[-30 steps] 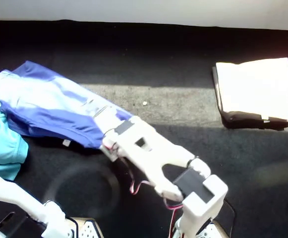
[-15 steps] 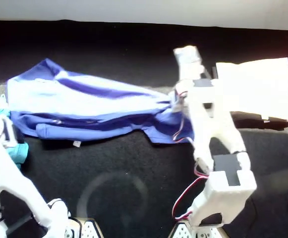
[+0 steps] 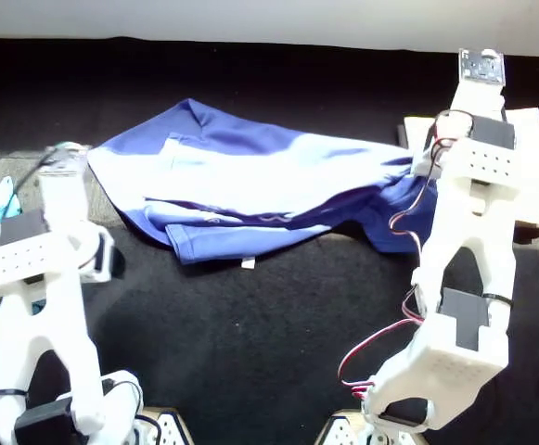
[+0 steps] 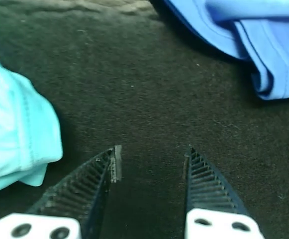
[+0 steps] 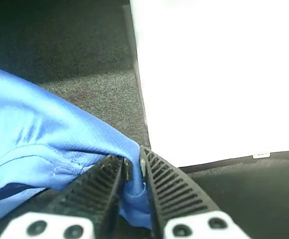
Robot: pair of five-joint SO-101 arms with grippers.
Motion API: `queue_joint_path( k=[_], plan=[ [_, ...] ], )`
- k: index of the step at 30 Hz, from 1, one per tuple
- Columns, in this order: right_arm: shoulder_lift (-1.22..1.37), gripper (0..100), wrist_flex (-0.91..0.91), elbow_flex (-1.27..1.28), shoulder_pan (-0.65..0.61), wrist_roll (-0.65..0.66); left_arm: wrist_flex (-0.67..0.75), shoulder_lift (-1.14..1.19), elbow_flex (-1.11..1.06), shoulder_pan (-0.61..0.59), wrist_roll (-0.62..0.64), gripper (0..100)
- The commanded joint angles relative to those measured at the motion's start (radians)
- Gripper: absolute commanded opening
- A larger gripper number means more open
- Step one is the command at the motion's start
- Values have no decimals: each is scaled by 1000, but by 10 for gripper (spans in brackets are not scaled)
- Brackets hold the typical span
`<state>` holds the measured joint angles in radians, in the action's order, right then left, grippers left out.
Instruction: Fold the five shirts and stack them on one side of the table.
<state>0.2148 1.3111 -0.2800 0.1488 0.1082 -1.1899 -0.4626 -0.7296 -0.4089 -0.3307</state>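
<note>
Right gripper is pinching a hem of the blue shirt between pressed-together jaws, right of centre in the high view, just beside the folded stack (white on top, dark beneath) sitting at upper right. The blue shirt is lying stretched and rumpled across the upper middle of the dark table. Left gripper is hanging with jaws spread, gripping nothing, at far left near the turquoise shirt.
</note>
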Motion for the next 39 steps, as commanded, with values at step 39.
queue_joint_path(
  k=[39],
  plan=[
    [-13, 60, 441, -239, -189, 3, -155, 56, 340, 355, 41, 9]
  ],
)
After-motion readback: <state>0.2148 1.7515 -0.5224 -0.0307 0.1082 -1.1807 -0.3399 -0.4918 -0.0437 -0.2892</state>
